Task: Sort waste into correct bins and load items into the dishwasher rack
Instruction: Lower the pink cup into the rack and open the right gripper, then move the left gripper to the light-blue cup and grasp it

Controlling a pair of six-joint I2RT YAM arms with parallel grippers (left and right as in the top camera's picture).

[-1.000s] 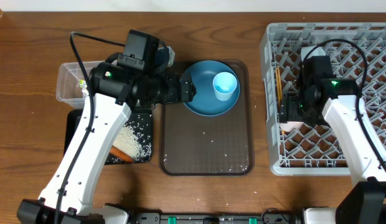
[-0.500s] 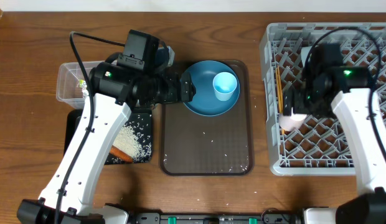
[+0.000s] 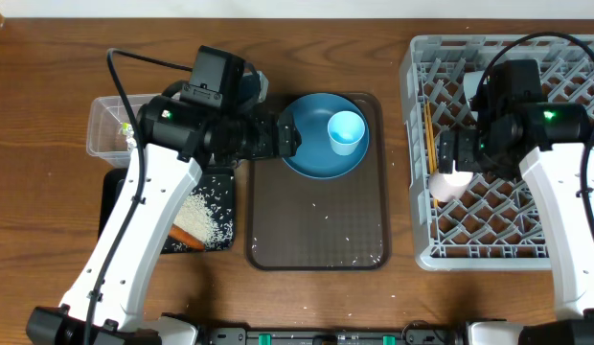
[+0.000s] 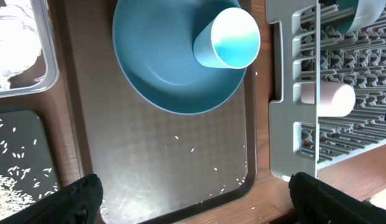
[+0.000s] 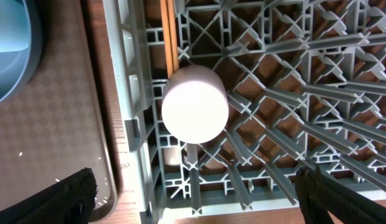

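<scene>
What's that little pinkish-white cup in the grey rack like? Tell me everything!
The pinkish-white cup is small, round and plain, smooth like plastic, no handle showing. Its closed bottom faces the right wrist camera, hiding its opening. It rests among the grey pegs of the dishwasher rack, by the wall nearest the brown tray. Nothing grips it.

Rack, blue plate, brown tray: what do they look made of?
Rack: moulded grey plastic, matte, going by its ribbed lattice and pegs. Blue plate: likely plastic or melamine, smooth with a soft sheen; glazed ceramic can't be ruled out. Brown tray: probably plastic, with a fine textured surface seen in the left wrist view.
</scene>
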